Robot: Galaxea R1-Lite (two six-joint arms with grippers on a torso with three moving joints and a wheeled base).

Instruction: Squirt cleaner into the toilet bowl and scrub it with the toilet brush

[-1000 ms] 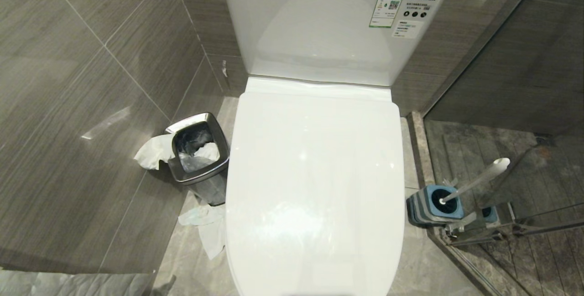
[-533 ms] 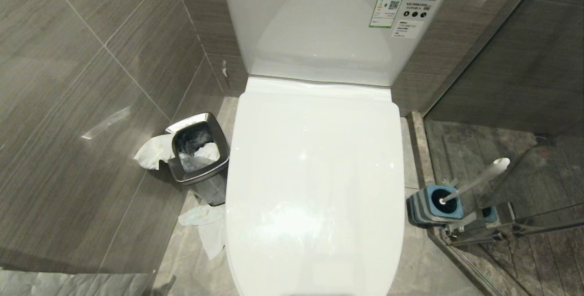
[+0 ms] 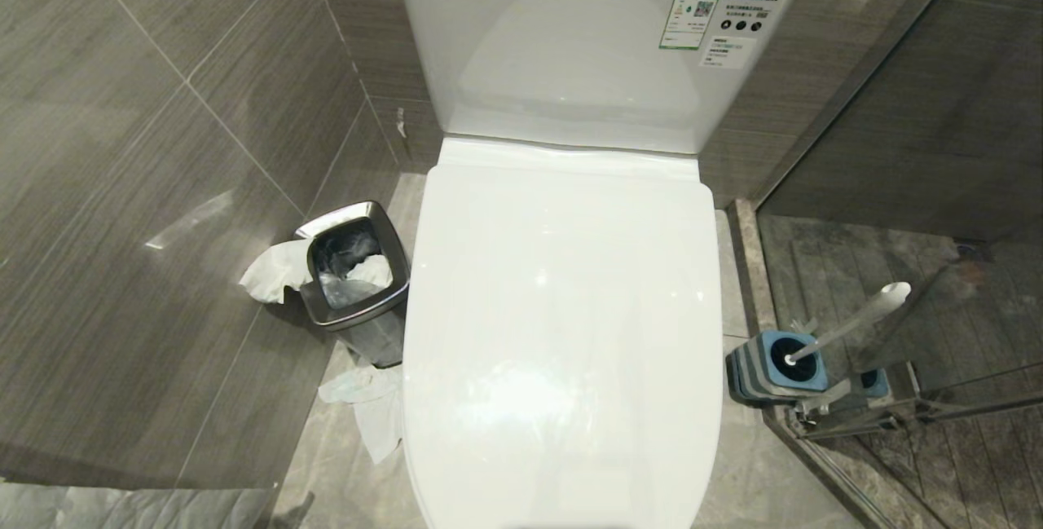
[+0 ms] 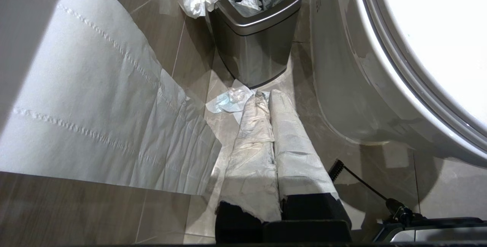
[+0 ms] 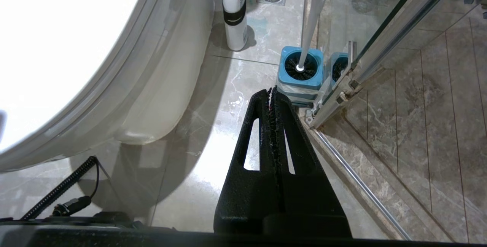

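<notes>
Parking both arms low: our cloth-wrapped left gripper [image 4: 265, 98] pressed together beside the square steel waste bin [image 4: 253, 30], black right gripper [image 5: 272, 94] likewise closed, empty. Ahead, white-handled black-bristled toilet brush [image 5: 310, 18] stands in its blue square holder [image 5: 300, 83]; white toilet lid [image 3: 562, 333] down.

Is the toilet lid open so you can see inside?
No, the white toilet lid is shut flat over the toilet bowl, so nothing inside shows in the head view.

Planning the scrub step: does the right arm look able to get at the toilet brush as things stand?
Probably yes: the toilet brush stands in its holder just beyond the shut right gripper, bare floor between; the glass door frame crowds one side.
</notes>
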